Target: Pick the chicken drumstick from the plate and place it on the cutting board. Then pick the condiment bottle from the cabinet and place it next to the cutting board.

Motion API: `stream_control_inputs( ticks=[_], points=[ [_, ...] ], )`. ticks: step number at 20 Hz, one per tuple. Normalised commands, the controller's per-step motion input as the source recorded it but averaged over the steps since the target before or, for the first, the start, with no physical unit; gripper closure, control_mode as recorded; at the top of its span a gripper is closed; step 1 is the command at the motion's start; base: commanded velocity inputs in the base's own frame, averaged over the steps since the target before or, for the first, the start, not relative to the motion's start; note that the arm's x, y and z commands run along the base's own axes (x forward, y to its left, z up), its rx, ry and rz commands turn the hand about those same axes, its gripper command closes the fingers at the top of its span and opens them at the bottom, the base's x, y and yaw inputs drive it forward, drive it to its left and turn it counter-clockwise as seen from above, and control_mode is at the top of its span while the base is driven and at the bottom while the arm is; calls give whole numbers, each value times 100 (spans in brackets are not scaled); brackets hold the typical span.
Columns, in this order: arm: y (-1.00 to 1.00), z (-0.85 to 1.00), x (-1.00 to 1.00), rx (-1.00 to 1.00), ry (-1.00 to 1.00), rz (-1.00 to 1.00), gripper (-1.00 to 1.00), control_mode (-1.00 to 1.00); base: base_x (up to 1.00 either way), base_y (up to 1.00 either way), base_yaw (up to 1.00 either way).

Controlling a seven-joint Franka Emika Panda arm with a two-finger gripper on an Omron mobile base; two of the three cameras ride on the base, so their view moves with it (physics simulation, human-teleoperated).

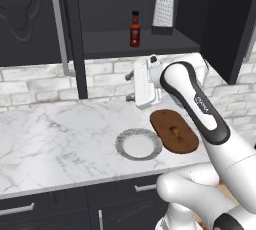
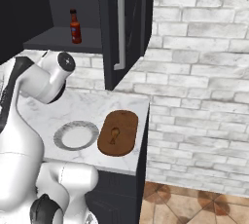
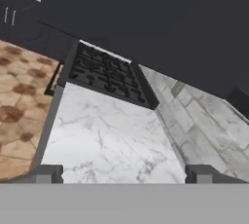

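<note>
On the cutting board point(image 1: 174, 131) the chicken drumstick point(image 1: 175, 130) already lies (plate point(image 1: 139, 144) bare); the condiment bottle point(image 1: 135, 29) waits in the cabinet point(image 1: 105, 44), gripper point(image 3: 124, 174) spread, holding nothing.

Drumstick point(image 1: 174, 131) on cutting board point(image 1: 184, 142); plate point(image 1: 125, 138) just left; bottle point(image 1: 134, 29) on cabinet shelf point(image 1: 110, 41).

Base views flank arm, looking down, sharing cutting board point(image 1: 174, 131), plate point(image 1: 139, 144); hand view faces stove point(image 3: 104, 74).
</note>
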Motion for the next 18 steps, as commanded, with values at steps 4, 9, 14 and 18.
stream_control_inputs(
  ticks=[4, 9, 14, 18],
  points=[
    [-13, 25, 0, 9, 0, -1, -100, -100, 0, 0, 0],
    [-2, 5, 8, 11, 0, 0, -100, -100, 0, 0, 0],
    [-1, 3, 15, 12, 0, 0, -100, -100, 0, 0, 0],
    [-8, 16, 9, 7, 0, 0, -100, -100, 0, 0, 0]
  ],
)
